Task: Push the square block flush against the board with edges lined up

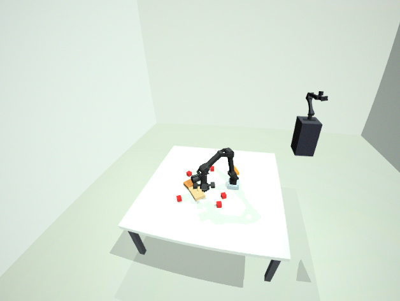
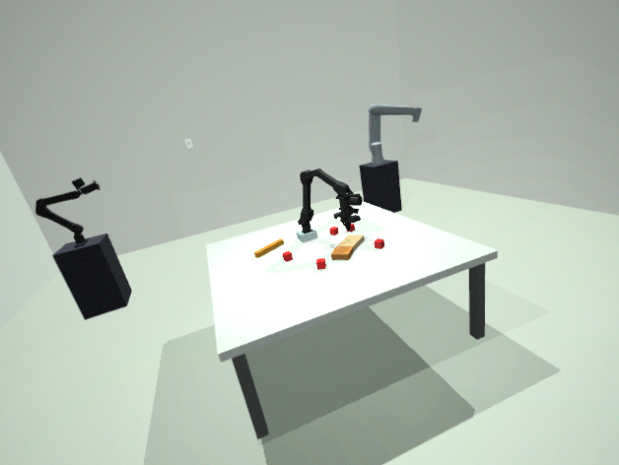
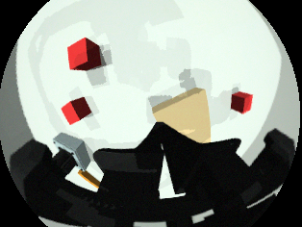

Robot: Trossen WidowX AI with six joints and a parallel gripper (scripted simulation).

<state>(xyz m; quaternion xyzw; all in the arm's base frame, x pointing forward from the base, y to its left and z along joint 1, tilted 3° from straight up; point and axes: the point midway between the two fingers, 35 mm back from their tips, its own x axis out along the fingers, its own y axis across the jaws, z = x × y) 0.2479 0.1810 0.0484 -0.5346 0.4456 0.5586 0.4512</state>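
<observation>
A light tan board lies flat on the white table. An orange-brown square block lies at one end of the board and seems to touch it. My gripper is shut and empty. It hangs low over the end of the board away from the block. In the wrist view only that bare end of the board shows; the block is hidden.
Several small red cubes lie around the board, such as one beside it and others. A thin orange stick lies near the arm's base.
</observation>
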